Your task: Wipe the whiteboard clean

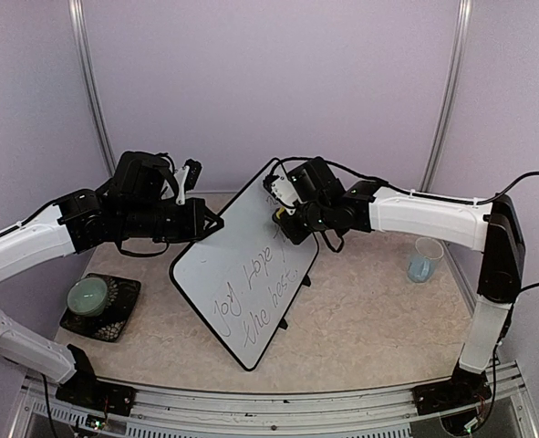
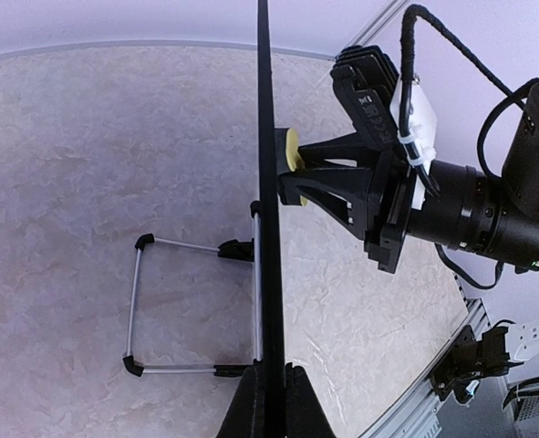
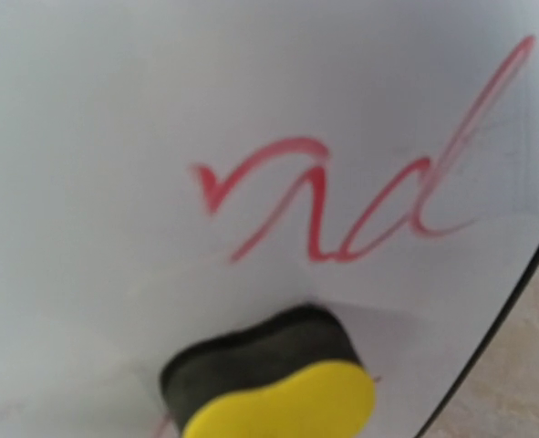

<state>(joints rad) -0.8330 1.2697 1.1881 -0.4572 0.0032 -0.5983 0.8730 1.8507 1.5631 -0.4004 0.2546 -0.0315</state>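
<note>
Whiteboard (image 1: 242,274) propped tilted mid-table (image 1: 369,310), both arms on it.
From above, the left gripper (image 1: 210,222) clamps its upper-left edge. The left wrist view shows the right gripper (image 2: 298,173) closed on a yellow eraser (image 2: 291,151) that touches the board. In the right wrist view, the eraser sits just below red writing (image 3: 342,201).

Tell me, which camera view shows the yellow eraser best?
The right wrist view: the eraser is close and large, its dark felt pressed on the whiteboard below red writing. The left wrist view shows only a yellow sliver, edge-on. The top view barely shows it.
</note>
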